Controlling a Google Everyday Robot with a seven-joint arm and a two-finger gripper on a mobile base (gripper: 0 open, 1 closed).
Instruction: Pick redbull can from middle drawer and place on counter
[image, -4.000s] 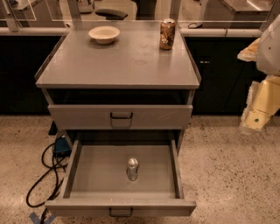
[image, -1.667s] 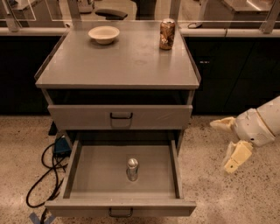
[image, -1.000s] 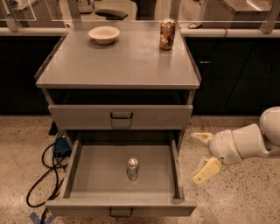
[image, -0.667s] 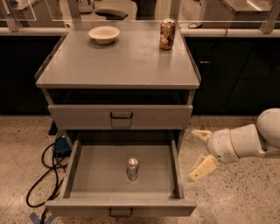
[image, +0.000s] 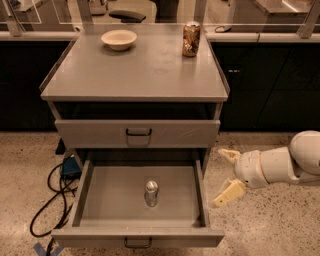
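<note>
The redbull can (image: 151, 193), slim and silver-grey with a shiny lid, stands upright near the centre of the pulled-out middle drawer (image: 110, 197). My gripper (image: 225, 173) is open, its two cream fingers spread one above the other, just outside the drawer's right wall and to the right of the can. It holds nothing. The counter (image: 135, 67) is the flat grey top of the cabinet above.
A white bowl (image: 119, 39) and a wider brown-orange can (image: 191, 39) stand at the counter's back. A closed drawer (image: 137, 133) sits above the open one. Black cables (image: 47, 200) and a blue box (image: 70, 167) lie on the floor at the left.
My arm has swung down and to the left, from the far right edge of the view to beside the drawer's right wall. The can and the drawer have not moved.
</note>
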